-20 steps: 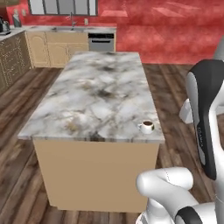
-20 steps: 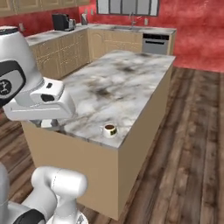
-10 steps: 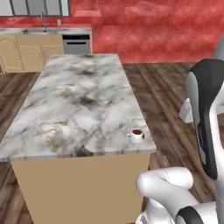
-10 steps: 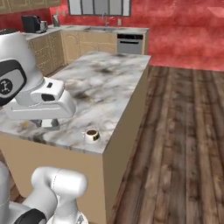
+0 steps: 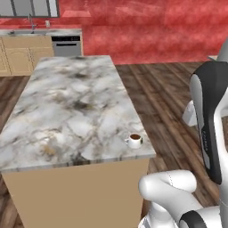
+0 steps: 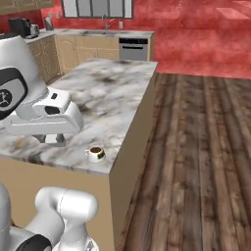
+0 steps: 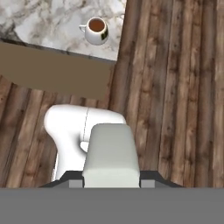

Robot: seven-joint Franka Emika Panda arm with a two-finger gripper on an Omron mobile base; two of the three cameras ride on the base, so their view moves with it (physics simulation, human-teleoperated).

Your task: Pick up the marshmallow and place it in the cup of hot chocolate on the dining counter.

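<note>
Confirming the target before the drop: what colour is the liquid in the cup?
Dark brown, in the white cup on the marble counter; clearest in the hand view.

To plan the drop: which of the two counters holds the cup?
The marble island counter holds the cup, not the wall counter with the sink.

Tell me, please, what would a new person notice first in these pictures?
First, the long dining counter with its veined marble top. Then the tiny cup of hot chocolate, alone near the counter's near corner. In the hand view, a pale block, likely the marshmallow, sits at the gripper.
</note>
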